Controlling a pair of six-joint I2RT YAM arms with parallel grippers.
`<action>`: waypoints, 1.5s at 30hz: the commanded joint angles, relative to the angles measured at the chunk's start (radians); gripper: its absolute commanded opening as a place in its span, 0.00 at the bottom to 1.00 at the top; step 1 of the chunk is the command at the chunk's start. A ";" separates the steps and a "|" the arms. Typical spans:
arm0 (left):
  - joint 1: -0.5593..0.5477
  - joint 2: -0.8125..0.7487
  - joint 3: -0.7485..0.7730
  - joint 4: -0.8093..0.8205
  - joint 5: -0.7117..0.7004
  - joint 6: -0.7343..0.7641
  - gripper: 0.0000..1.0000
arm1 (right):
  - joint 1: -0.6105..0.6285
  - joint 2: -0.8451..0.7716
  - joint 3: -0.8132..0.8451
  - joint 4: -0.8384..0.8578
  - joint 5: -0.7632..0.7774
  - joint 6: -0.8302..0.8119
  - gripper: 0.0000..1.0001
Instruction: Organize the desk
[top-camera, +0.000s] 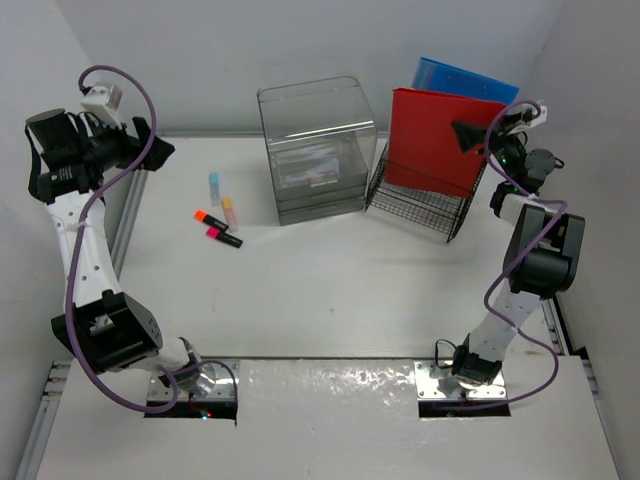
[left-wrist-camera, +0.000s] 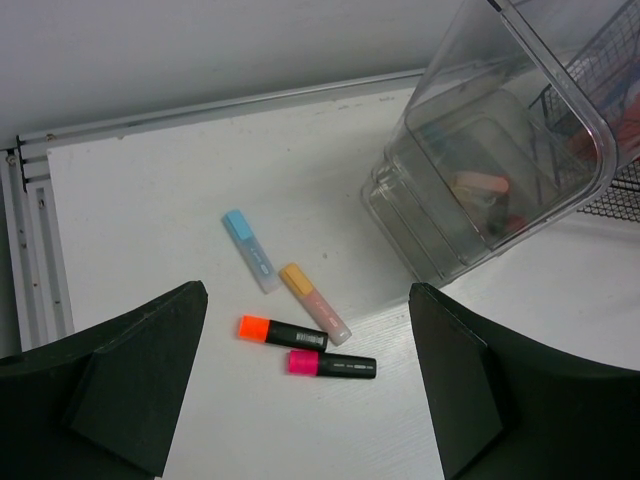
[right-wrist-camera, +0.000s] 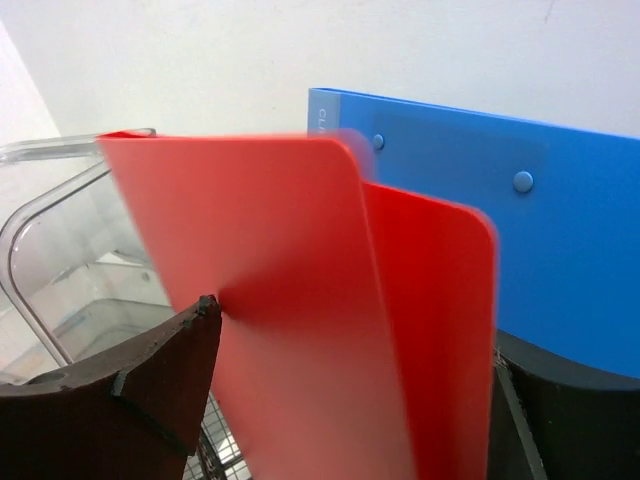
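Observation:
The white desk (top-camera: 330, 290) holds a loose group of highlighters at its back left: a pale blue one (left-wrist-camera: 249, 250), a peach one (left-wrist-camera: 314, 303), a black one with an orange cap (left-wrist-camera: 283, 332) and a black one with a pink cap (left-wrist-camera: 332, 364). My left gripper (left-wrist-camera: 305, 292) is open and empty, held high above them; in the top view it (top-camera: 155, 150) sits at the far left. My right gripper (right-wrist-camera: 350, 330) is open, its jaws either side of the red folder (right-wrist-camera: 300, 300). One fingertip (right-wrist-camera: 205, 308) touches the folder's front cover.
A clear plastic drawer box (top-camera: 318, 150) stands at the back centre with small items inside. A black wire rack (top-camera: 420, 200) to its right holds the red folder (top-camera: 435, 140) and a blue folder (top-camera: 465, 80) behind it. Grey rails (left-wrist-camera: 30, 250) edge the desk.

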 joint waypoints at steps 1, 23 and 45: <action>-0.012 -0.013 -0.008 0.034 0.016 0.017 0.80 | 0.007 -0.036 0.024 0.385 -0.023 0.034 0.78; -0.012 -0.016 -0.025 0.021 0.008 0.053 0.80 | -0.045 -0.132 -0.163 0.384 0.209 0.016 0.45; -0.079 -0.010 -0.003 0.001 -0.138 0.081 0.80 | 0.195 -0.677 -0.312 -0.667 0.906 -0.588 0.99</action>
